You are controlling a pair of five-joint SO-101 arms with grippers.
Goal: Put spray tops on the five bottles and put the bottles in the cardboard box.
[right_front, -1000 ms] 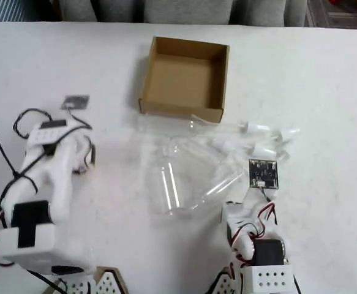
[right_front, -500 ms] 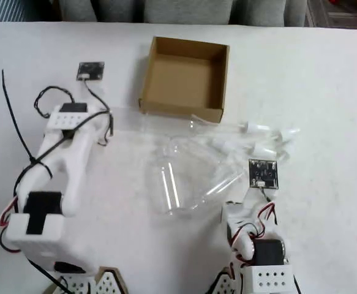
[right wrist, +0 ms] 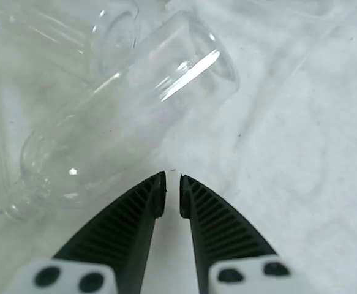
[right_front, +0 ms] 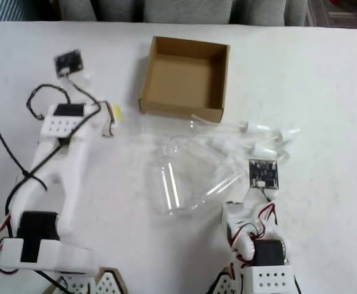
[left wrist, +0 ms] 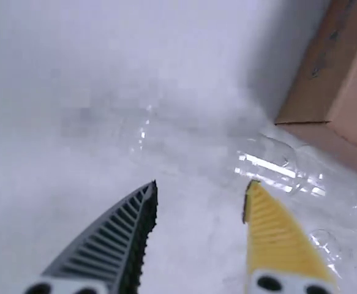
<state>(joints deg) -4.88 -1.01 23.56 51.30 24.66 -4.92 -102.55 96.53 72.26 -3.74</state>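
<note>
High view: clear bottles [right_front: 178,177] lie on their sides mid-table, just in front of the box [right_front: 184,76], with tops [right_front: 264,131] toward the right edge.

Left wrist view: the left gripper [left wrist: 199,202] is spread and empty near the box corner.

Right wrist view: the right gripper [right wrist: 172,193] is nearly closed on nothing, and a bottle lies slantwise just ahead. The bottles look light, slick and crushable, so the neck is the likely hold.

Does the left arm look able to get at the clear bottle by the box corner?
Probably yes. The left gripper is open and empty, and the clear bottle lies on the table just ahead of it, beside the cardboard box, with nothing in between.
</note>
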